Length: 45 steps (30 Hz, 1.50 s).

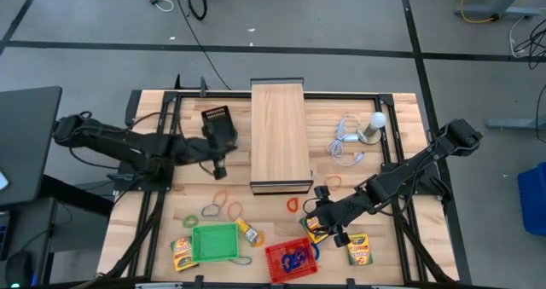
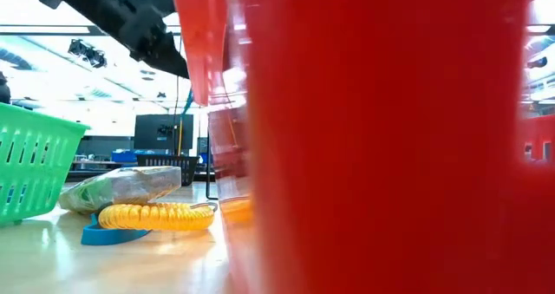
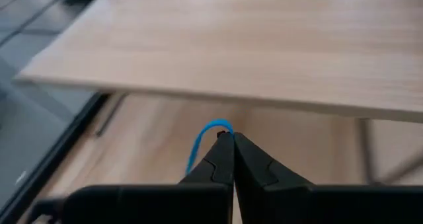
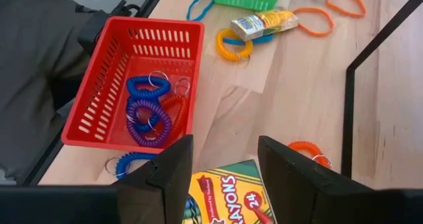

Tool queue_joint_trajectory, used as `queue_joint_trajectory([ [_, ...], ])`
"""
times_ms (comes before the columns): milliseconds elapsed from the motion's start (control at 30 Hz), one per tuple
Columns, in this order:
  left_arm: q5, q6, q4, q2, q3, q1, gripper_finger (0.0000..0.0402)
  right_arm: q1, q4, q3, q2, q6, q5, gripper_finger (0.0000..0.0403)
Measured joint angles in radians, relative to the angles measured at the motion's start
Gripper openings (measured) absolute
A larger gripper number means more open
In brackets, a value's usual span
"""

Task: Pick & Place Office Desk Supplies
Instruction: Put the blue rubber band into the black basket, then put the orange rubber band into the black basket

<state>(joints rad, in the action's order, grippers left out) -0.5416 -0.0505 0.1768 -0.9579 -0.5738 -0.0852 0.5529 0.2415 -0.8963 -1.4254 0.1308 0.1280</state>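
My left gripper hovers left of the long wooden box. It is shut on a thin blue loop. My right gripper is open above a yellow-and-green crayon box, near the red basket, and its fingers are apart from the box. That basket holds blue and purple coiled loops. More crayon boxes and orange and green loops lie flat on the table. The low view shows a yellow coiled loop lying on a blue one. My left gripper pinches the blue loop between its two fingertips, at the loop's top arc. The rest of the loop curves out to one side of the fingers and hangs clear of the table. The fingers hide how much of it lies below.
A green basket stands left of the red basket at the near edge. A white bulb with coiled cable lies right of the wooden box. Black frame bars cross the table. The red basket fills most of the low view.
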Motion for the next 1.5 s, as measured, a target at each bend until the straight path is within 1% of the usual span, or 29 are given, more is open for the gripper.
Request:
queue_joint_trajectory([
  [167,-0.008,-0.033,-0.004,0.01,0.034,0.152,0.0001,0.0,-0.006,0.0,0.0,-0.016,0.0,0.0178],
  [400,-0.008,-0.055,-0.008,-0.03,0.073,0.345,0.0001,0.0,-0.005,0.0,0.0,-0.017,0.0,0.0178],
  [467,0.012,-0.058,-0.004,-0.049,0.088,0.397,0.0001,0.0,-0.005,0.0,0.0,-0.017,0.0,0.0178],
  [600,0.103,-0.075,-0.017,-0.093,0.112,0.478,0.0001,0.0,-0.004,0.0,0.0,-0.017,0.0,0.0178],
  [667,0.132,-0.082,-0.021,-0.115,0.124,0.505,0.0006,0.0,-0.003,0.0,0.0,-0.017,0.0,0.0178],
  [767,0.154,-0.082,-0.029,-0.139,0.129,0.527,0.0023,0.0,-0.003,0.0,0.0,-0.017,0.0,0.0178],
  [867,0.158,-0.081,-0.034,-0.145,0.129,0.525,0.0046,0.0,-0.003,0.0,0.0,-0.017,0.0,0.0178],
  [1100,0.16,-0.044,-0.084,-0.131,0.129,0.491,0.0113,0.0,0.0,0.0,0.0,-0.017,0.0,0.0178],
  [1267,0.163,-0.042,-0.09,-0.131,0.129,0.47,0.0159,0.0,0.001,0.0,0.0,-0.017,0.0,0.0178],
  [1400,0.181,-0.062,-0.09,-0.131,0.129,0.471,0.0183,0.0,0.001,0.0,0.0,-0.017,0.0,0.0178],
  [1500,0.189,-0.066,-0.089,-0.131,0.129,0.47,0.019,0.0,0.001,0.0,0.0,-0.016,0.0,0.0178],
])
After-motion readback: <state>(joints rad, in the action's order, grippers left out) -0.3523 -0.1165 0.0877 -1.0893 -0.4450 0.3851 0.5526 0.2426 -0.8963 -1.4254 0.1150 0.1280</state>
